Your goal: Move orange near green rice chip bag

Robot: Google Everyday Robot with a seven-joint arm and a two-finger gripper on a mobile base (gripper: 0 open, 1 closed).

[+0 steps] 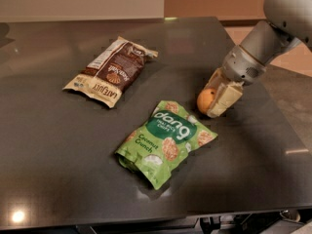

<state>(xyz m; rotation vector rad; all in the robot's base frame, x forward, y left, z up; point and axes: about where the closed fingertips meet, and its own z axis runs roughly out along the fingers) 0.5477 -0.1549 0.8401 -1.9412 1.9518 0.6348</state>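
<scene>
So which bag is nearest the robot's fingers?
The bright green crinkled bag, right beside the gripper open at the round orange; the brown-and-cream bag lies farther.

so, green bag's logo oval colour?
Dark green, on the crinkled green bag; camera view. Tool is open at the round orange fruit beside it.

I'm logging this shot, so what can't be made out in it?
Camera view, each:
- Right side of the orange: covered by the gripper at the table's right side.
- Whether the orange rests on the table: gripper hides its underside.
- Upper arm: cut off by the frame's top-right corner.
- Brown snack bag's small print: too small to read.
</scene>
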